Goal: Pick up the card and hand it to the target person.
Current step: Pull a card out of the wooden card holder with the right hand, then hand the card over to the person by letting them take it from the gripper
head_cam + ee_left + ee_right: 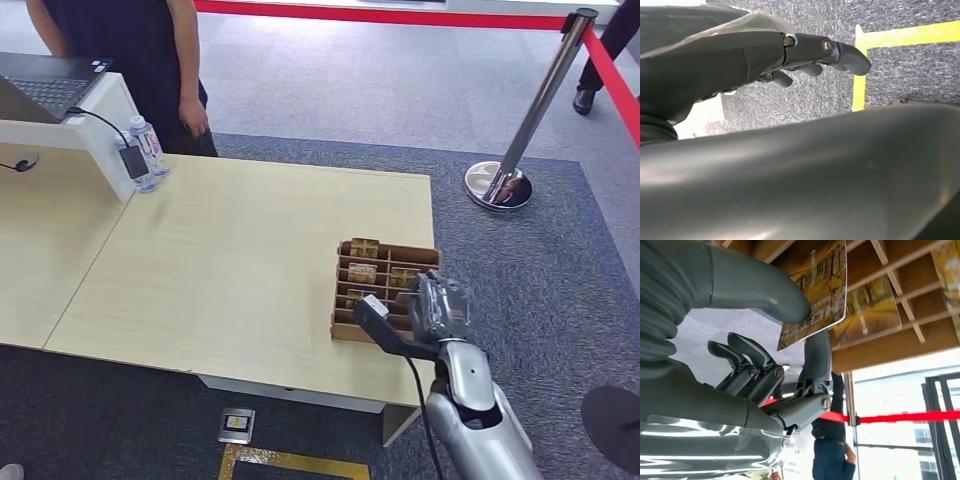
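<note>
A yellow printed card (pixel 817 295) is pinched between the thick thumb and a dark finger of my right hand (pixel 764 375). The card lies against the compartments of a wooden card rack (pixel 881 345). In the head view my right hand (pixel 439 305) hovers over the rack (pixel 355 325) near the table's right front corner, and the rack's slots hold more yellow cards (pixel 364 247). A person in dark clothes (pixel 151 50) stands behind the table at the far left. My left hand (pixel 810 52) hangs over the carpet, fingers stretched out and holding nothing.
The light wooden table (pixel 226 260) carries a laptop (pixel 53 85) on a white stand and two water bottles (pixel 147 150) at its far left. A chrome stanchion (pixel 528 120) with red rope stands at the far right. Yellow tape (pixel 860 70) marks the floor.
</note>
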Tool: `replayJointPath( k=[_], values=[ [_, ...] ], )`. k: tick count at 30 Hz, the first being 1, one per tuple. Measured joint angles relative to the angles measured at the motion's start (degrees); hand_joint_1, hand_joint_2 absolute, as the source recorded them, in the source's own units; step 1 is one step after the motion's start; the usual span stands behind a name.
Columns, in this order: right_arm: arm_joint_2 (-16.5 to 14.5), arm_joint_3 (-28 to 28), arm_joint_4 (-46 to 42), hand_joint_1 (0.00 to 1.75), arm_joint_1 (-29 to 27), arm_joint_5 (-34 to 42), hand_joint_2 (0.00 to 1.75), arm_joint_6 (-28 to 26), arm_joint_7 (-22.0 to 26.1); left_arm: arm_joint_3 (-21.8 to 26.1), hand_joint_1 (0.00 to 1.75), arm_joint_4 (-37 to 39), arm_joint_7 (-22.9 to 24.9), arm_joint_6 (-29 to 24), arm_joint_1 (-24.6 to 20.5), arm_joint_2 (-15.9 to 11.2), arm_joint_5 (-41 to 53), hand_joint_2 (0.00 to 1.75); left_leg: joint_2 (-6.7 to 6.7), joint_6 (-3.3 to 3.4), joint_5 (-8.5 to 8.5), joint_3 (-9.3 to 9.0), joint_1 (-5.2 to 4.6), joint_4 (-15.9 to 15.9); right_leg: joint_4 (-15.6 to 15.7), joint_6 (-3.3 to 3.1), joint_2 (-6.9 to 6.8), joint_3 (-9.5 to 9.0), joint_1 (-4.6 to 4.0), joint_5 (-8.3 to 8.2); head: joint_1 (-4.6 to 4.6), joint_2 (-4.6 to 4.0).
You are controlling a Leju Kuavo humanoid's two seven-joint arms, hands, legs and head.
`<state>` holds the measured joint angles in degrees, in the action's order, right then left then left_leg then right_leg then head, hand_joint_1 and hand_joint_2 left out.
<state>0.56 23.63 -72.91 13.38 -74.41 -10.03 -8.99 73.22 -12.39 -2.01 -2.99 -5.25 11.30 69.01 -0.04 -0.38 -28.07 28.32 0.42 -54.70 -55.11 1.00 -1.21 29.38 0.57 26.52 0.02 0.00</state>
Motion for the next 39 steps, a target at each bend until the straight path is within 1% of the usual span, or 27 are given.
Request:
replayJointPath(
  k=[8, 13, 17, 23, 28, 31, 35, 39],
  values=[
    [1.2, 0.0, -8.4, 1.75, -2.1, -0.5, 1.75, 0.1, 0.8, 0.0, 0.0, 0.0, -0.4, 0.2, 0.0, 0.0, 0.1, 0.0, 0.0, 0.0, 0.0, 0.02, 0.0, 0.0, 0.0, 0.0, 0.0, 0.03, 0.0, 0.0, 0.01, 0.0],
    [2.6, 0.0, -13.5, 1.75, -2.9, 0.6, 1.75, 1.1, 1.8, 0.0, 0.0, 0.0, -0.6, 0.3, 0.0, 0.0, 0.0, 0.0, 0.0, 0.0, 0.0, 0.04, 0.0, 0.0, 0.0, 0.0, 0.0, 0.04, 0.0, 0.0, 0.0, 0.0],
    [3.8, 0.0, -16.1, 1.75, -3.0, 1.6, 1.75, 1.5, 2.6, 0.0, 0.0, 0.0, -0.6, 0.3, 0.0, 0.0, -0.1, 0.0, 0.0, 0.0, 0.0, 0.04, 0.0, 0.0, 0.0, 0.0, 0.0, 0.04, 0.0, 0.0, 0.01, 0.0],
    [5.6, 0.0, -18.8, 1.75, -2.1, 3.1, 1.75, 0.8, 5.2, 0.0, 0.0, 0.0, -0.8, 0.2, 0.0, 0.0, -0.9, 0.0, 0.0, 0.0, 0.0, 0.05, 0.0, 0.0, 0.0, 0.0, 0.0, 0.03, 0.0, 0.0, 0.01, 0.0],
    [5.7, 0.5, -19.2, 1.75, 0.4, 3.7, 1.75, 0.0, 6.9, 0.0, 0.0, 0.0, -1.1, 0.0, 0.0, 0.0, -1.1, 0.0, 0.0, 0.01, 0.01, 0.06, 0.0, 0.0, 0.0, 0.0, 0.0, 0.02, 0.0, 0.0, 0.01, 0.0],
    [5.5, 1.1, -18.4, 1.75, 2.7, 3.9, 1.75, -1.6, 7.1, 0.0, 0.0, 0.0, -1.1, 0.0, -0.1, 0.0, -1.1, 0.0, 0.0, 0.01, 0.02, 0.07, 0.0, 0.0, 0.0, 0.0, 0.0, 0.02, 0.0, -0.01, 0.01, 0.0],
    [3.6, 1.6, -13.6, 1.75, 9.2, 4.5, 1.75, -2.9, 6.4, 0.0, 0.0, 0.0, -1.0, 0.0, -0.2, 0.0, -0.6, 0.0, -0.01, 0.04, 0.09, 0.09, 0.0, 0.0, 0.0, 0.0, 0.0, 0.03, 0.0, -0.06, 0.01, 0.0],
    [1.5, 1.7, -8.6, 1.75, 14.4, 4.5, 1.75, -3.9, 5.4, -0.2, 0.0, 0.0, -1.0, 0.3, -0.4, 0.0, 0.2, 0.0, 0.02, 0.02, 0.13, 0.12, 0.0, 0.0, 0.0, -0.08, 0.0, 0.1, 0.0, -0.14, 0.01, 0.0]
  ],
)
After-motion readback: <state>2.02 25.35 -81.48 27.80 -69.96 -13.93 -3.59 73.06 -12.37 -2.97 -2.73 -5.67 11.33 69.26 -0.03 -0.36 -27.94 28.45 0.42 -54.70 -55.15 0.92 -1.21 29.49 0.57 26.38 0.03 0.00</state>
